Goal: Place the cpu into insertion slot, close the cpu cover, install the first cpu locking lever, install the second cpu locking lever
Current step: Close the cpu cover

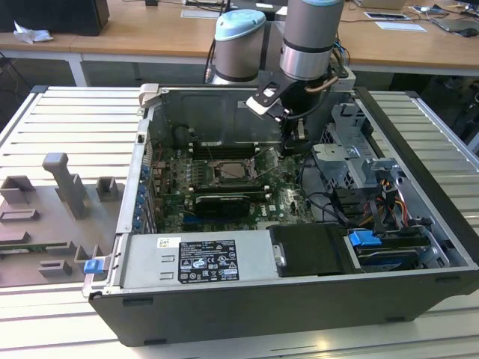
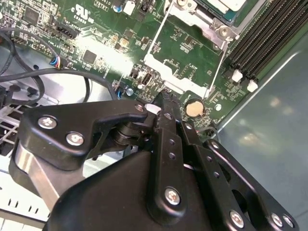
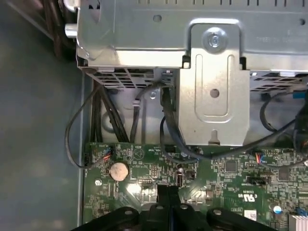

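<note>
Down inside the open computer case (image 1: 224,321) with the gripper (image 1: 293,146), low over the green circuit board (image 2: 96,33), to the exterior view's right of the insertion slot (image 1: 230,171). Black fingertips (image 3: 161,195) pressed together in both wrist views, with nothing held between. Near them a round coin battery (image 3: 119,170), not touched. In the slot a pale flat face, most likely the cpu (image 2: 233,5), lying seated. The cpu cover (image 2: 166,71) standing open, tilted up from its hinge, green board visible through its window, between the gripper and the slot. Long black memory slots (image 2: 262,33) just beside the slot. Past the board's edge a silvery drive cage (image 3: 211,82), black cables (image 3: 168,125) hanging down from it.
</note>
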Controlling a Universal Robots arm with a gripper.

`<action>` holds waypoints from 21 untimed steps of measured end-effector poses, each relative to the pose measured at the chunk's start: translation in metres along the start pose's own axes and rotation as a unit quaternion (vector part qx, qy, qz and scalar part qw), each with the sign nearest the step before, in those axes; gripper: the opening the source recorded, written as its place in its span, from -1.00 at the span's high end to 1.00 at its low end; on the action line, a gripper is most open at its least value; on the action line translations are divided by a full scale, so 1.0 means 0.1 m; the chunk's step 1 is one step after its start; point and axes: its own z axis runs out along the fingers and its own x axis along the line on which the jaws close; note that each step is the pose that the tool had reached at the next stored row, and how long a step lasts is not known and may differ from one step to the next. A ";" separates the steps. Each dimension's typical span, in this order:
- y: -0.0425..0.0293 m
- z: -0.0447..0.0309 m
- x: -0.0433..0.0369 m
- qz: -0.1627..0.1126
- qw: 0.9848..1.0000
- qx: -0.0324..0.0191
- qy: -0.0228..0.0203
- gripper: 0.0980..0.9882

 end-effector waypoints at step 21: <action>-0.233 0.015 0.014 0.000 1.000 0.011 0.000 0.98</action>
